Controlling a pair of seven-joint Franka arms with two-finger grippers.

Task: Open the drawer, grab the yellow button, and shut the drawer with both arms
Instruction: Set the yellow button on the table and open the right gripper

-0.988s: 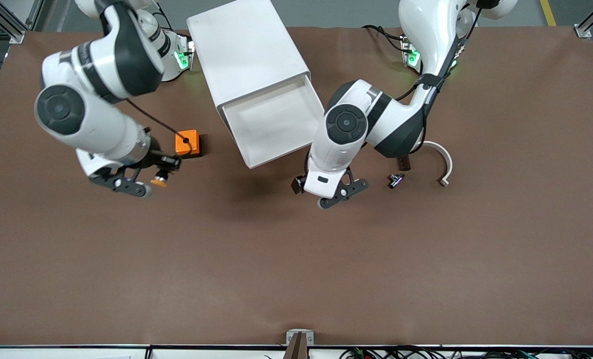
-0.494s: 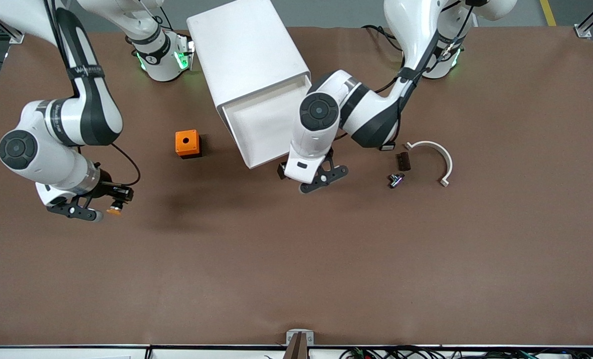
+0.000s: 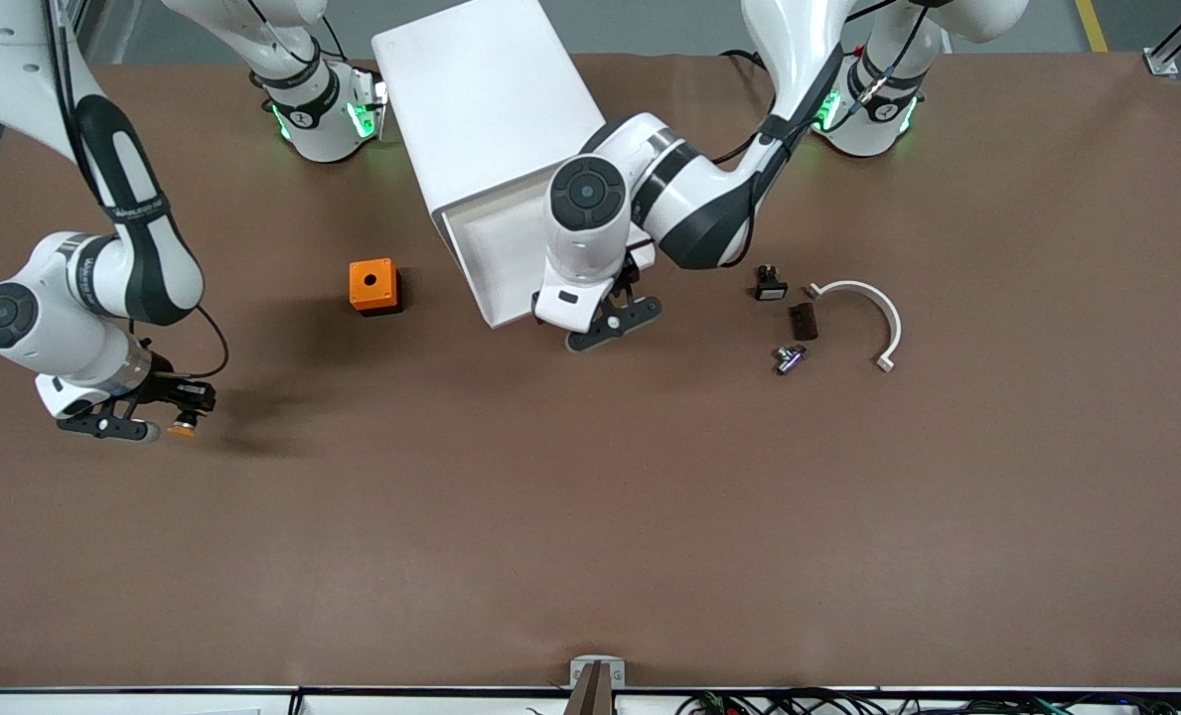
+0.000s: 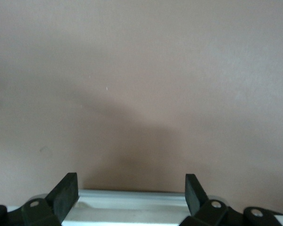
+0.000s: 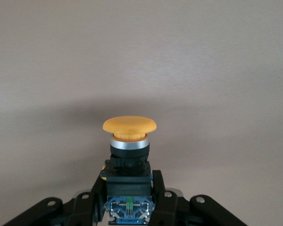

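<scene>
Button [image 5: 129, 136] clamped between fingers [image 5: 161, 197] of right gripper [image 3: 143, 417], orange cap pointing outward, above bare counter [image 3: 590, 516] toward the right arm's end, well apart from orange cube [image 3: 372, 286]. Left gripper [image 3: 605, 323] at the front edge of the drawer [image 3: 501, 248], fingers [image 4: 66, 193] spread wide, edge between them. Drawer pulled out of cabinet [image 3: 486, 99].

- Two arms: left arm [image 3: 709, 199], right arm [image 3: 103, 268]
- One cabinet [image 3: 491, 109]
- One orange cube [image 3: 371, 285]
- One button [image 3: 184, 429]
- One white curved piece [image 3: 873, 303]
- Three small dark parts [image 3: 802, 321]
</scene>
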